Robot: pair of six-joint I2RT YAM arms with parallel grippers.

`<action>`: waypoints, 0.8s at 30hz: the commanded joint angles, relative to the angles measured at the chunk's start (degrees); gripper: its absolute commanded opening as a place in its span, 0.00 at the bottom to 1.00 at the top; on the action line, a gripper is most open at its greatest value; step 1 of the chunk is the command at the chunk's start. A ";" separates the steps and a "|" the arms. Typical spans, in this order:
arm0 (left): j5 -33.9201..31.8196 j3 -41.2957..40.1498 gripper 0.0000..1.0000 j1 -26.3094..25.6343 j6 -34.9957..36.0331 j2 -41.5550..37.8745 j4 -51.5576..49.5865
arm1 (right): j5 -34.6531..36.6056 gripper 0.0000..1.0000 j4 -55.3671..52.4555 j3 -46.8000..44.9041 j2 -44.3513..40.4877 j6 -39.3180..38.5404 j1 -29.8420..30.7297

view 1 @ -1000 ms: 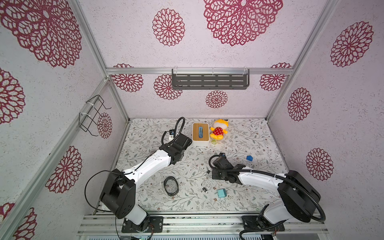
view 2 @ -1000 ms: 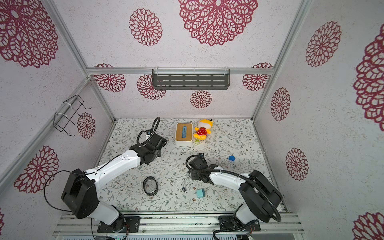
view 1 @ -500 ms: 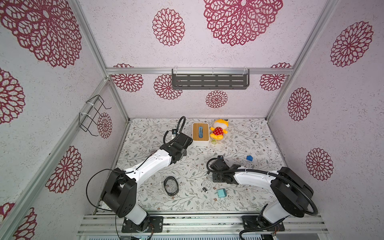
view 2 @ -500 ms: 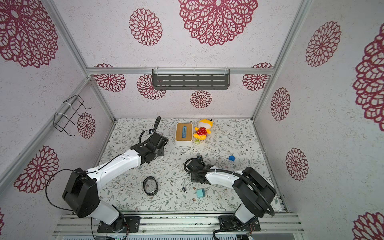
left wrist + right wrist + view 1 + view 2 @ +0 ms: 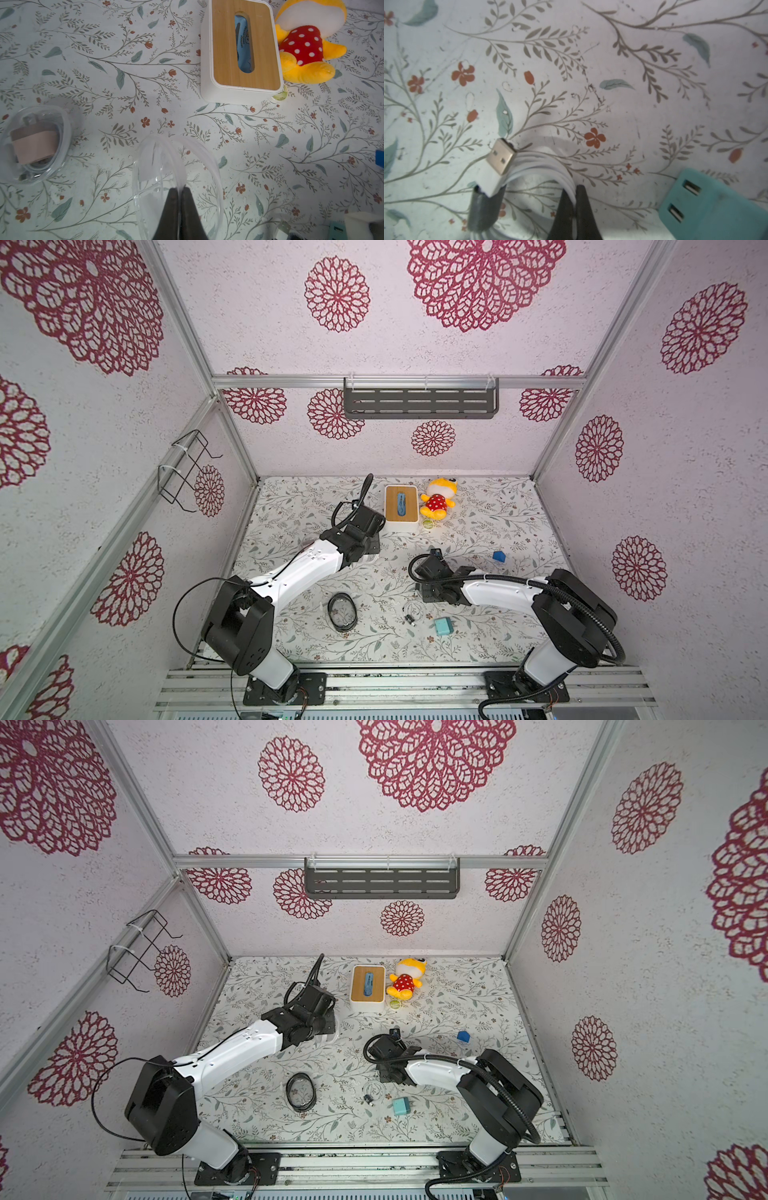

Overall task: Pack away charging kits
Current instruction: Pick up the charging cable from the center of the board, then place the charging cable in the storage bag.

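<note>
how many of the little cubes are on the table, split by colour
pink adapter: 1
teal adapters and: 2
blue block: 1
total: 4

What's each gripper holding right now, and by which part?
Left gripper pinches the clear case by its edge; right gripper pinches the white cable by its coils.
</note>
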 commanded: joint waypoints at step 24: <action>15.79 -0.96 0.00 0.87 1.70 1.63 6.02 | 0.75 0.00 -6.43 21.58 0.62 -1.14 1.74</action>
